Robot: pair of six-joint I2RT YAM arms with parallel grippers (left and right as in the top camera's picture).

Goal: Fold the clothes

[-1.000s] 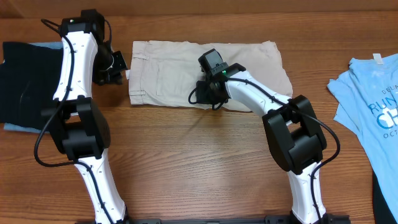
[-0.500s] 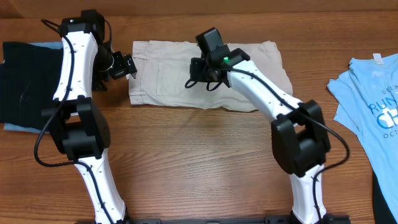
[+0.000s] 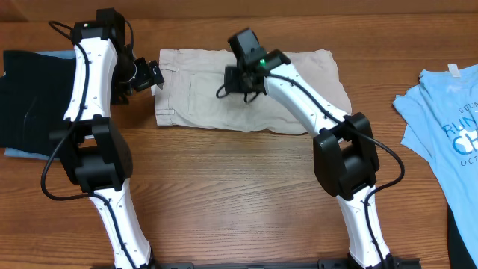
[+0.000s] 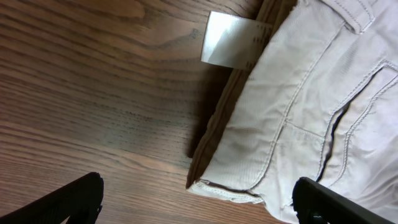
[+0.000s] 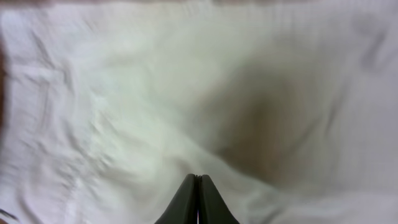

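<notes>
Wood table [image 3: 239, 194], both arm bases at the near edge. Shorts [image 3: 194, 97] lie flat past mid-table, folded into a wide rectangle, long side running left-right, near edge a bit wavy. Right gripper [image 3: 240, 79] is above the shorts' middle, toward their far edge. Its fingers are pressed together, and the wrist view shows the tips meeting over blurred beige cloth with nothing visibly pinched. Touching the cloth or not, can't tell. Left gripper [image 3: 149, 75] is at the shorts' left end, fingers spread wide, holding nothing. Its wrist view shows one finger over bare wood and the other over the cloth, with the stitched pocket and thick left edge between. White label [image 4: 233, 40] sticks out from that edge onto the wood. Black garment [image 3: 30, 104] far left, apart from the shorts. Blue T-shirt [image 3: 448, 127] far right, well apart.
</notes>
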